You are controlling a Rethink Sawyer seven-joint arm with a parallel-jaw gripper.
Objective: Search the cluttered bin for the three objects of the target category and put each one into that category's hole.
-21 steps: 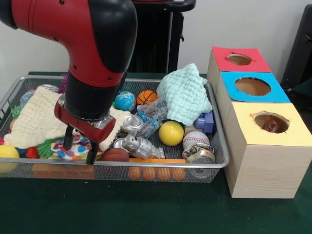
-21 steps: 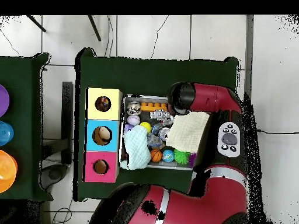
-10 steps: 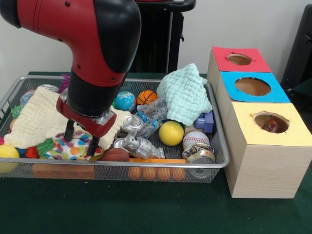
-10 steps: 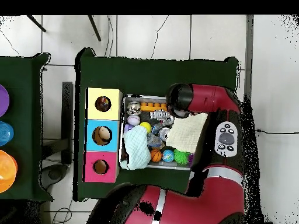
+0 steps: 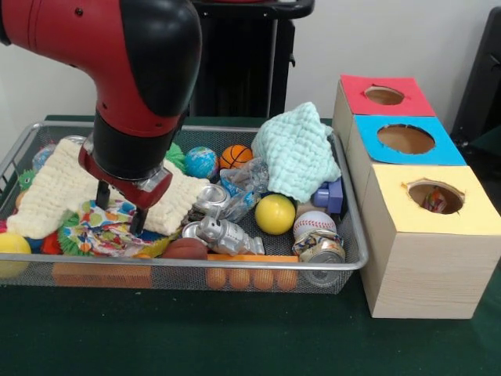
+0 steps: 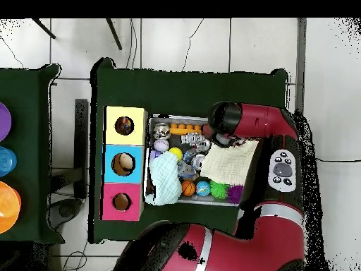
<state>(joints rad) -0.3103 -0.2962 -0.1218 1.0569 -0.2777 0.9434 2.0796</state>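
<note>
The hand (image 5: 120,207) is hanging with its two dark fingers (image 5: 139,221) spread apart and gripping nothing, their tips poised just above a multicoloured patterned cloth (image 5: 106,233) at the near left of the wire bin (image 5: 354,262). Behind the hand a cream waffle cloth (image 5: 51,192) is lying over the left half of the bin, and a mint green cloth (image 5: 296,157) is heaped at the far right corner. Between them a globe ball (image 5: 202,162), a small basketball (image 5: 235,156), crumpled clear plastic (image 5: 249,178) and a crushed silver can (image 5: 210,200) are lying together. Nearer the front a yellow ball (image 5: 275,214), a baseball (image 5: 314,224), a silver robot toy (image 5: 221,235) and a dented tin (image 5: 319,249) are sitting, with a row of orange eggs (image 5: 250,278) along the front wall. Just beside the bin on the green counter (image 5: 235,337), three boxes are standing in a row, the yellow box (image 5: 427,251) nearest, then the blue box (image 5: 407,141) and the red box (image 5: 383,95), each with a round hole on top.
</note>
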